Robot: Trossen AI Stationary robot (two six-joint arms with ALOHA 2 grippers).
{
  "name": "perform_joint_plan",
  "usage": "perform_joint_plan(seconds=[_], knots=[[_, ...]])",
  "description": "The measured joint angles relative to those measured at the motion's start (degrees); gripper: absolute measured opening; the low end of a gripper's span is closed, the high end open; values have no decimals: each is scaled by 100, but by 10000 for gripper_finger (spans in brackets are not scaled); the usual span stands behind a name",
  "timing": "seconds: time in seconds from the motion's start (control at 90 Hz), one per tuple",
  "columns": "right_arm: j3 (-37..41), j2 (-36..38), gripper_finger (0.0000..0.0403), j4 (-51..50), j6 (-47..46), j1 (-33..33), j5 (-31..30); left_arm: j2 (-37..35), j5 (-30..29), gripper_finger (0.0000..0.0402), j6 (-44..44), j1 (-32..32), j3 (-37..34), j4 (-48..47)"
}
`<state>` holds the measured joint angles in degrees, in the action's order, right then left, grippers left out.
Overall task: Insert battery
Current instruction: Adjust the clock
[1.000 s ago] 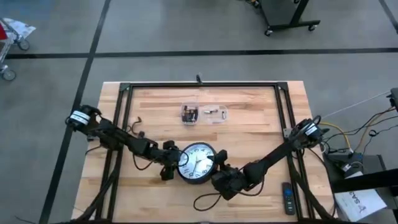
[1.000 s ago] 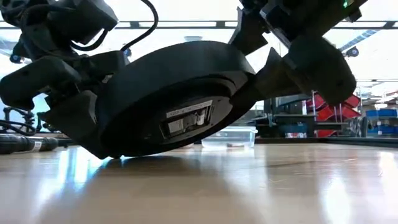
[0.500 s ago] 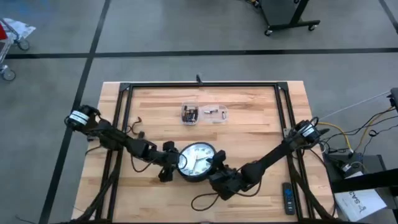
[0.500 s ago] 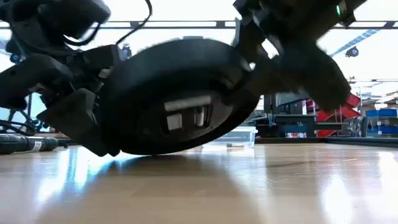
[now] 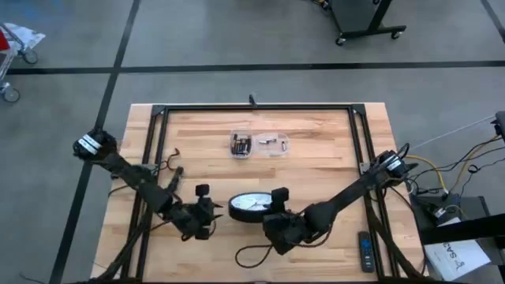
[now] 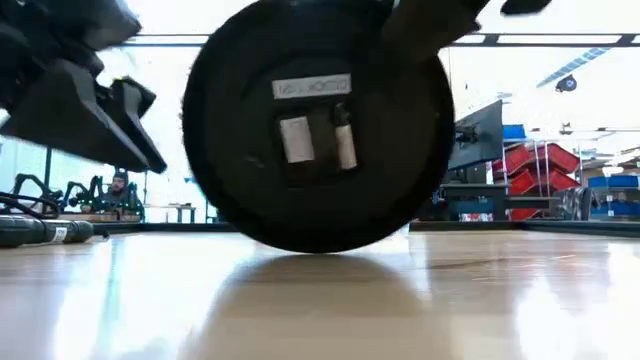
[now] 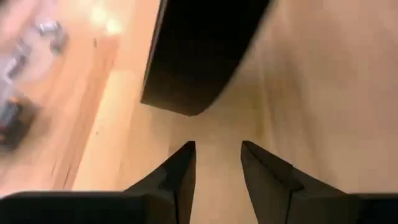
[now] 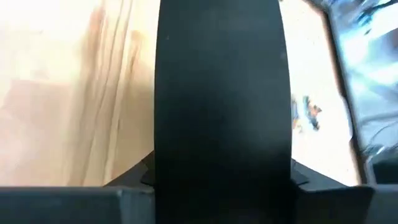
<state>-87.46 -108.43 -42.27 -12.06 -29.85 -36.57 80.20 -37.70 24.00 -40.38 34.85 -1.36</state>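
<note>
- Black plastic clock (image 5: pixel 254 207) stands on edge near the table's (image 5: pixel 331 158) front, pinched at its rim by the right gripper (image 5: pixel 278 207); its battery bay (image 6: pixel 318 135) faces the low camera.
- The left gripper (image 5: pixel 207 210), fingers spread and empty, sits just beside it.
- With one rim grip, the clock could roll or topple.
- The clear battery box (image 5: pixel 241 145) lies well apart behind; nothing blocks the way.

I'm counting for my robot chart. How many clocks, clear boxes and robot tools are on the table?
Clocks: 1, the black clock, stood on its edge and held by the right tool.
Clear boxes: 2, the box with batteries and the second box beside it.
Robot tools: 2, the right one and the left tool, open and empty.
Total: 5
</note>
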Motion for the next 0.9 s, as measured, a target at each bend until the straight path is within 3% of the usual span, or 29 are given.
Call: perform_joint_plan(seconds=[0.222, 0.478, 0.722, 0.9], knots=[[-775, 5, 154, -1039, -408, 369, 1141, 219, -447, 108, -31, -312, 2, 621], [-1713, 0, 136, -2297, -392, 1097, 2372, 854, -584, 109, -595, -334, 25, 1653], [-1785, 0, 148, -2672, -265, 2053, 4351, 1518, -993, 109, -2529, -336, 1009, 1626], [-1578, -2, 136, -2642, 96, 2709, 5426, 1880, -1098, 109, -4030, -336, 1956, 855]])
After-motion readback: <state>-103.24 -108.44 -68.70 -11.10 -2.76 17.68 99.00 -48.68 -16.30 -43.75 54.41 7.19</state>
